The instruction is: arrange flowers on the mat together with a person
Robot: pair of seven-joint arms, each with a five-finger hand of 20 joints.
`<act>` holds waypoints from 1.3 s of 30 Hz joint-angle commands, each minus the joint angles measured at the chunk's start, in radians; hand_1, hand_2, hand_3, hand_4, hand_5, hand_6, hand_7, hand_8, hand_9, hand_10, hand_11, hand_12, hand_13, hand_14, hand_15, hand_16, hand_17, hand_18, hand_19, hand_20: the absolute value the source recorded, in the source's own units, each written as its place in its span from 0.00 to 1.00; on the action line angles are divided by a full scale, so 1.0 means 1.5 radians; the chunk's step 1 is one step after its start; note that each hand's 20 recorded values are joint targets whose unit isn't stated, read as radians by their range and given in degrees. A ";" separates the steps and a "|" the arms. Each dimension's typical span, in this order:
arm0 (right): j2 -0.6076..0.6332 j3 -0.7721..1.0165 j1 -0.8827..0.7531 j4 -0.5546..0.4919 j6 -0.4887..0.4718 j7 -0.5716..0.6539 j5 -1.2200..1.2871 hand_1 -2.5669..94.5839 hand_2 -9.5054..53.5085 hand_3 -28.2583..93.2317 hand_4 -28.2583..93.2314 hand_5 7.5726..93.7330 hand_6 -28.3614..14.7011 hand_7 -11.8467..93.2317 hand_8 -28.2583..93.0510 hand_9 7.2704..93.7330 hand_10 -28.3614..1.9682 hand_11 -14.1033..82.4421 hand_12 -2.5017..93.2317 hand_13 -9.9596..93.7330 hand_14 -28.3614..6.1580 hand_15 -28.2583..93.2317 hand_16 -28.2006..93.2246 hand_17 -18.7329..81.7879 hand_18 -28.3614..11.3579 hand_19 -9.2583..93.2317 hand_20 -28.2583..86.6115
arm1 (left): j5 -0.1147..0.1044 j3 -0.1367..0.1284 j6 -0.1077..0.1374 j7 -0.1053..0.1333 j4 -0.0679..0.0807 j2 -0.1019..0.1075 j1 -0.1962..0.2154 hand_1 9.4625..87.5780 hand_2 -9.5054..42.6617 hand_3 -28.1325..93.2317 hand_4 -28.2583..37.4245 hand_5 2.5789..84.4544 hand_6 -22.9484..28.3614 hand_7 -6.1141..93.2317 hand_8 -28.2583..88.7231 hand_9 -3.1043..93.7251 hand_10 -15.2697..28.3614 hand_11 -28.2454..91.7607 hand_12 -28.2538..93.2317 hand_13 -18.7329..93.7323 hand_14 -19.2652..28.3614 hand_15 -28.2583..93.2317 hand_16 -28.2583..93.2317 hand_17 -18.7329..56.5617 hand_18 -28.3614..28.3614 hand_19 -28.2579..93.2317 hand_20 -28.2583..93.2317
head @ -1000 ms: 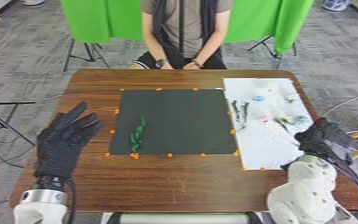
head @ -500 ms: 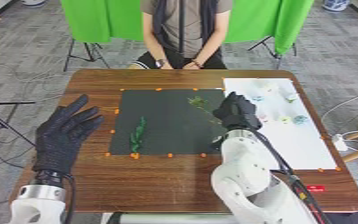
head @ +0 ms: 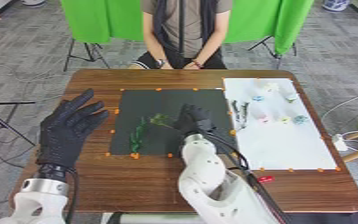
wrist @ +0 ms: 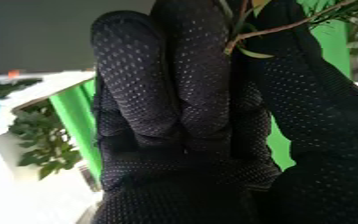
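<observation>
I start with the sprig (head: 163, 120): its loose, leafy end reaches out on the left side of my right hand (head: 193, 118), over the middle of the dark mat (head: 171, 142). Whether it touches the mat, I can't tell from here. In the right wrist view its thin brown stem passes between the thumb and the fingers of the right hand (wrist: 180, 172), which pinches it with the fingers held long and close together.

Just left of the sprig, a darker green stem (head: 137, 136) lies lengthwise on the mat, near its left edge. Orange marks (head: 169, 155) sit around the mat's border.

To the right of the mat I have the white sheet (head: 286, 147). Along its left side are slim green stems (head: 243, 114). Farther over lie a pink flower (head: 263, 119), a yellowish one (head: 286, 120) and a blue one (head: 301, 119), with a light blue bloom (head: 258, 98) and a white bloom (head: 270, 87) toward the far end.

Over on the left of the brown table (head: 104, 185), my left hand (head: 62, 135) is apart from the mat, fingers extended and spread.
</observation>
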 commanded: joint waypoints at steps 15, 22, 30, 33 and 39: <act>-0.012 -0.044 0.031 0.004 -0.148 0.013 -0.017 0.43 0.00 0.84 0.00 1.00 0.67 0.30 0.21 1.00 0.53 0.58 0.21 0.90 0.46 0.78 0.35 0.45 0.19 0.92 0.21 | 0.004 0.003 -0.017 0.007 0.003 0.021 -0.020 0.15 0.40 0.85 0.00 0.44 0.68 0.17 0.17 0.42 0.89 0.47 0.32 0.43 1.00 0.68 0.13 0.17 0.97 0.79 0.12; -0.023 -0.032 0.033 -0.005 -0.170 0.029 0.013 0.40 0.00 0.85 0.00 1.00 0.68 0.37 0.11 1.00 0.54 0.64 0.19 0.93 0.47 0.78 0.35 0.48 0.15 0.95 0.18 | 0.003 0.000 -0.014 0.008 -0.001 0.020 -0.011 0.15 0.40 0.85 0.00 0.44 0.68 0.17 0.17 0.42 0.90 0.47 0.32 0.43 1.00 0.68 0.13 0.17 0.97 0.79 0.12; -0.031 -0.016 0.022 -0.025 -0.188 0.025 0.026 0.39 0.00 0.84 0.00 1.00 0.67 0.37 0.10 1.00 0.56 0.65 0.18 0.95 0.48 0.76 0.36 0.48 0.14 0.97 0.15 | 0.002 -0.002 -0.004 0.013 -0.004 0.022 -0.004 0.15 0.40 0.85 0.00 0.44 0.68 0.17 0.17 0.42 0.90 0.47 0.31 0.43 1.00 0.68 0.13 0.17 0.97 0.79 0.12; -0.035 -0.004 0.011 -0.038 -0.190 0.022 0.026 0.39 0.00 0.84 0.00 1.00 0.68 0.37 0.10 1.00 0.56 0.65 0.18 0.95 0.48 0.76 0.36 0.49 0.13 0.97 0.14 | 0.002 0.000 -0.003 0.010 -0.005 0.020 -0.003 0.15 0.40 0.85 0.00 0.44 0.68 0.17 0.17 0.42 0.89 0.47 0.31 0.43 1.00 0.68 0.13 0.17 0.97 0.79 0.12; -0.032 0.020 -0.005 -0.076 -0.188 0.030 0.069 0.38 0.00 0.84 0.00 1.00 0.67 0.35 0.10 1.00 0.56 0.66 0.18 0.96 0.49 0.76 0.36 0.49 0.13 0.98 0.13 | 0.003 -0.005 0.003 0.007 -0.009 0.013 0.012 0.15 0.40 0.85 0.00 0.44 0.68 0.17 0.17 0.42 0.90 0.47 0.31 0.43 1.00 0.68 0.13 0.17 0.97 0.79 0.12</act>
